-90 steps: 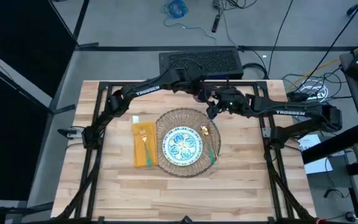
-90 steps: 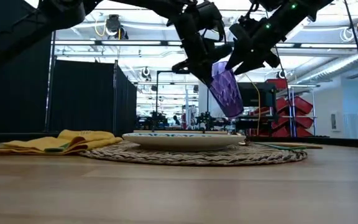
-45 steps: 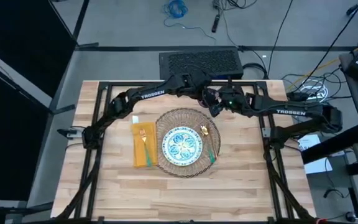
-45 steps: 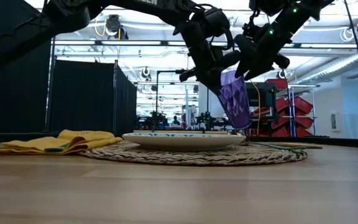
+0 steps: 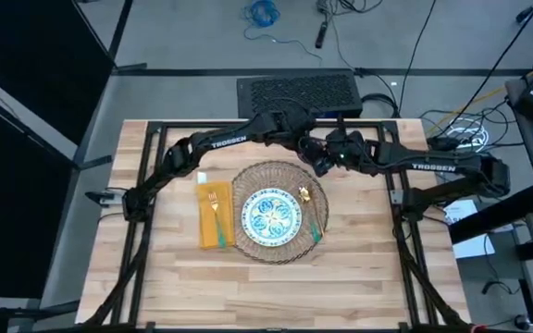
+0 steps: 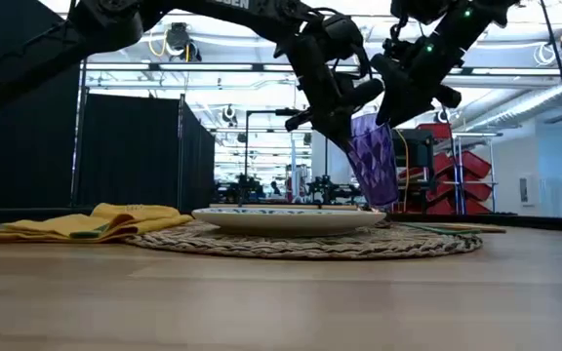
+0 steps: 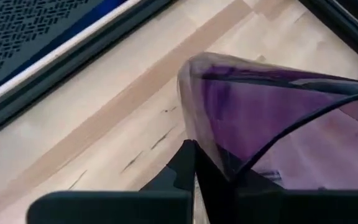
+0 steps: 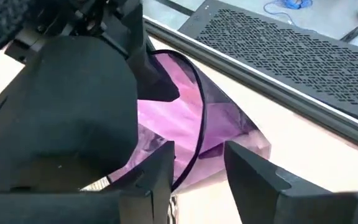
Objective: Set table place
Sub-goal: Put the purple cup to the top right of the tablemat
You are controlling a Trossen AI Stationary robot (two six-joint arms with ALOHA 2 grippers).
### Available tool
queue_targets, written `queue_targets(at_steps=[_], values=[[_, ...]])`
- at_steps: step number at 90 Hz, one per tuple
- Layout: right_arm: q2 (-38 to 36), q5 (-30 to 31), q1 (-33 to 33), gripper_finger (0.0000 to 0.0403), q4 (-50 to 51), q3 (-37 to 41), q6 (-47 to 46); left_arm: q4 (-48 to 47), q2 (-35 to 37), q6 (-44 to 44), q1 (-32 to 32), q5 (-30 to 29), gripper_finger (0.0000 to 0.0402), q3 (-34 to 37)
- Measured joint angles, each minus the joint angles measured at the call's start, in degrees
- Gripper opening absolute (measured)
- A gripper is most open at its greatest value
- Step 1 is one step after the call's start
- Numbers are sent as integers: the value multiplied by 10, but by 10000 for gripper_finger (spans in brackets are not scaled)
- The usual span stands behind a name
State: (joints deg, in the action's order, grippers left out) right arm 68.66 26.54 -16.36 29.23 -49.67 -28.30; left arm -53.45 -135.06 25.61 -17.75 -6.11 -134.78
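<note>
The purple cup (image 6: 374,156) hangs tilted over the far edge of the round woven mat (image 5: 248,180), mouth up, its base just above the mat in the low view. My left gripper (image 6: 344,112) is shut on its rim. My right gripper (image 8: 197,177) is open at the same rim from the other side, one finger on each side of the cup wall. On the mat lies the teal-patterned plate (image 5: 271,217), with the spoon (image 5: 311,208) to its right. The yellow napkin (image 5: 213,217) lies left of the mat and carries the fork (image 5: 214,208). My left gripper pinches the cup's rim (image 7: 194,134) with one finger inside the cup and one outside. It comes from above and from the table's left. The cup hangs below the fingers, tilted. My right gripper has the rim's wall (image 8: 194,140) between its open fingers; whether they touch it I cannot tell.
A dark perforated box (image 5: 296,92) stands beyond the table's far edge, close behind both grippers. Bare wood (image 5: 359,268) lies right of the mat and along the near edge. Black frame rails (image 5: 401,231) run along the table's sides.
My left gripper has carried the cup down and a little toward the table's right edge. The cup has stayed tilted about as much as before. My right gripper has stayed close at the rim and sunk with it.
</note>
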Motion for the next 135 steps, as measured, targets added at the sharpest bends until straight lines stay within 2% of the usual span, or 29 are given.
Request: queue_targets(at_steps=[27,52,67,87,95,121,135], values=[[-4,18,32,83,9,2,-19,-3,0,-4,1,21,1,0],[-25,8,41,77,12,3,-26,2,0,-7,3,35,5,-1],[-26,-24,40,77,3,5,-23,-11,0,-24,2,87,18,-1],[-45,-106,40,76,-4,6,-21,-52,3,-101,7,110,21,-2],[-66,-115,41,76,-4,0,-27,-60,19,-122,7,111,21,-3],[-88,-96,41,76,61,-39,-53,-33,24,-128,11,108,22,-5],[-88,-84,45,76,105,-39,-80,-49,24,-131,14,113,22,-4]])
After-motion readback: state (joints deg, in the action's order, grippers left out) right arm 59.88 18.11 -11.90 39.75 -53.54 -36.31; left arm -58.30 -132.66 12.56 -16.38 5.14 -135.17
